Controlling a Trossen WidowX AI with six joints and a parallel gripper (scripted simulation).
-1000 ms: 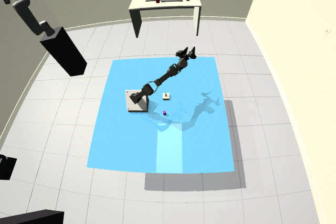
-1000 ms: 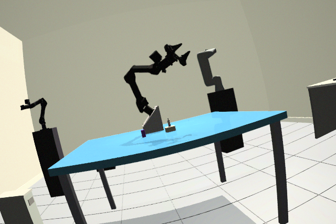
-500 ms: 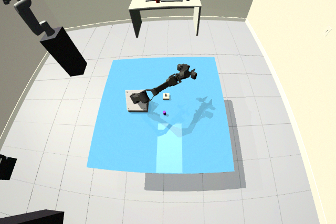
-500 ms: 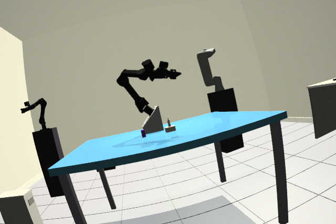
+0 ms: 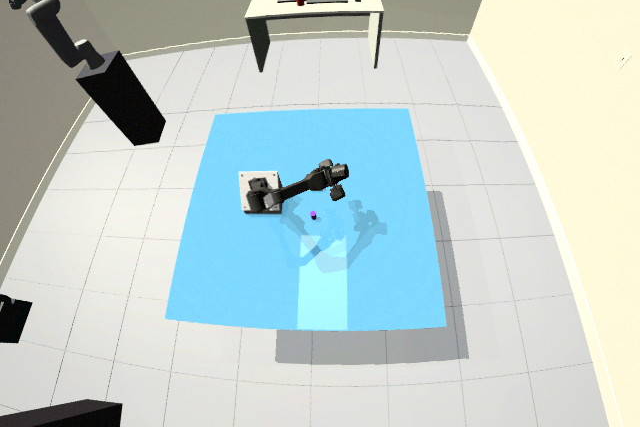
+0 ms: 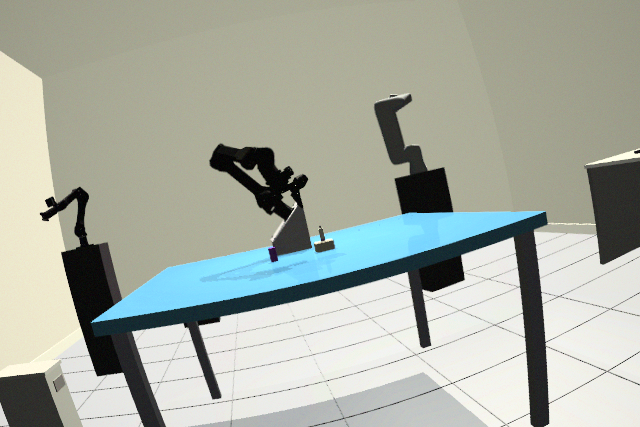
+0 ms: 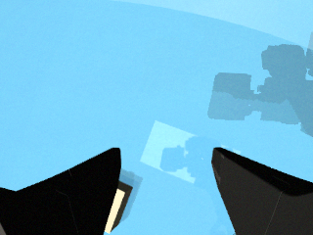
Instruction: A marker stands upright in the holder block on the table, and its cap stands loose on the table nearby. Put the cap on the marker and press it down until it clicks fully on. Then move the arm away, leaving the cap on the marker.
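A small purple cap stands loose on the blue table. The marker stands upright and uncapped in the pale holder block. The arm hides the marker and block in the top view. In the wrist view the block shows partly behind the left finger, and neither marker nor cap can be seen. My gripper is partly open and points down, with nothing between its fingers. It hangs above table height, higher than the block and the cap.
The arm's pale base stands on the blue table, left of the cap in the top view. The table edge runs along the near side. A desk and other arms on dark pedestals stand away from the table.
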